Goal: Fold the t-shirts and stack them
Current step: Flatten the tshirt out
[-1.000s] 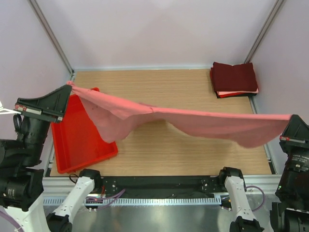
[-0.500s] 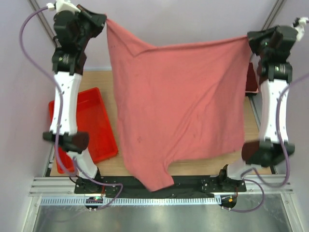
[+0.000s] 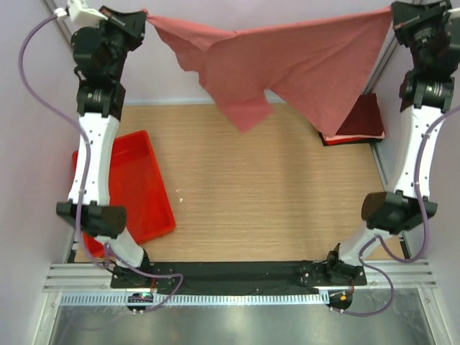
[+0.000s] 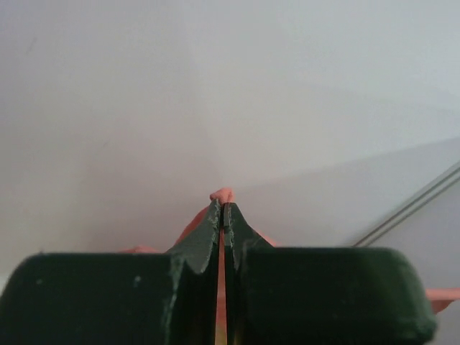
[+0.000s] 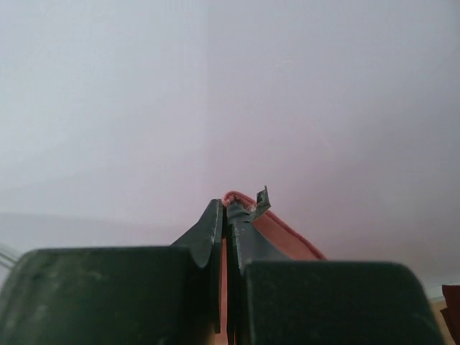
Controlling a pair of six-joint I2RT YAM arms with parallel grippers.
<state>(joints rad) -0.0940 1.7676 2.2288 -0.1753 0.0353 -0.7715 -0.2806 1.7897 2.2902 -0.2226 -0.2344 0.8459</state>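
Observation:
A salmon-pink t-shirt hangs stretched between both grippers, high above the far edge of the table. My left gripper is shut on its left corner, and pink cloth shows between the closed fingertips in the left wrist view. My right gripper is shut on its right corner, with the pink hem showing at the tips in the right wrist view. A stack of folded dark maroon t-shirts with a thin pale layer lies at the table's back right, partly hidden by the hanging shirt.
A red plastic tray sits at the table's left edge. The wooden table lies below the raised arms. Pale walls and metal frame posts enclose the back and sides.
Both arms moved from the sides to the back, staying high. The pink shirt, spread wide toward the camera half a second ago, now hangs bunched further back.

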